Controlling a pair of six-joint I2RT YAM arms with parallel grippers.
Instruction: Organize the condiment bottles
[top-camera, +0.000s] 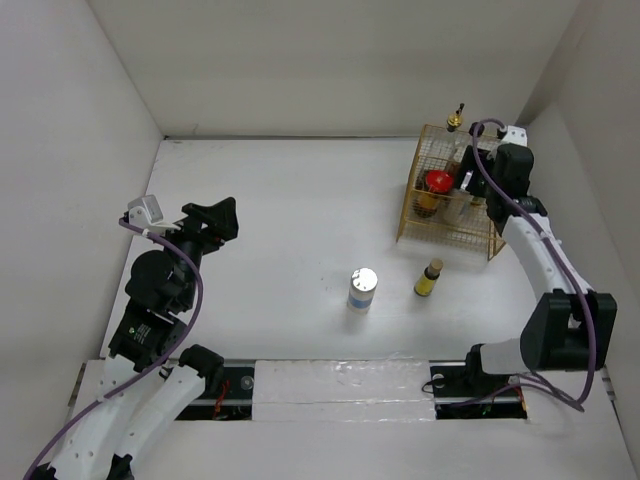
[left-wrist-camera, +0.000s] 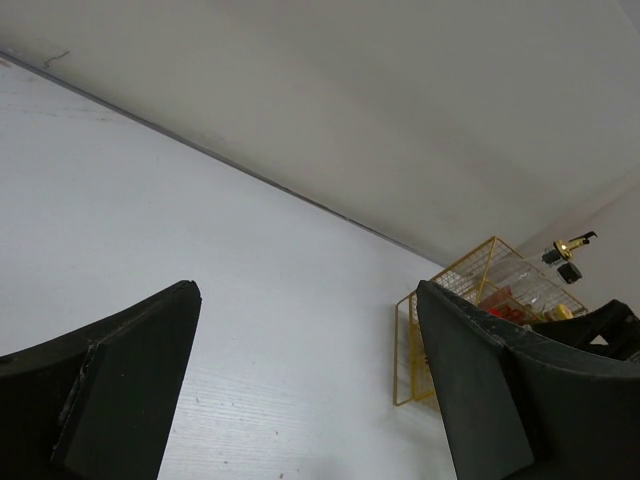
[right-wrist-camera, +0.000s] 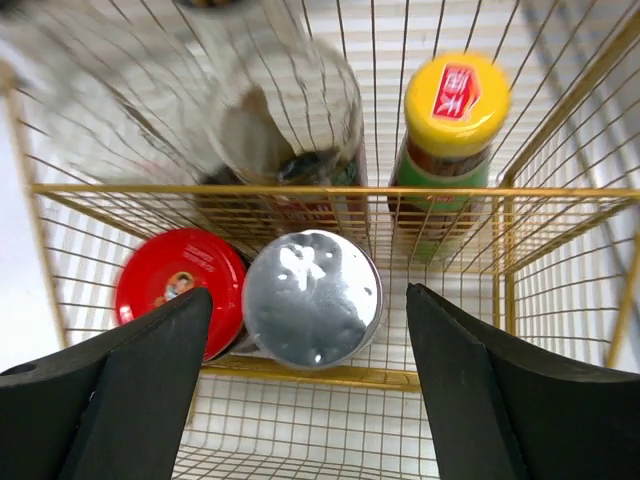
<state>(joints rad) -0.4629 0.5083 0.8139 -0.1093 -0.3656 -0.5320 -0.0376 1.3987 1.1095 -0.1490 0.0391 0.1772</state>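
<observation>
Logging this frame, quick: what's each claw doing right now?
Left claw: open, holding nothing.
Right claw: open, empty, over the gold wire basket.

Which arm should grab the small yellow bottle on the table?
Right. The right pincer, open, hangs over the basket, close to the yellow bottle; the left pincer sits far across the table.

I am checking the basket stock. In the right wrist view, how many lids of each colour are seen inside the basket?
Red lid: 1
Silver lid: 1
Yellow lid: 1
Total: 3
</observation>
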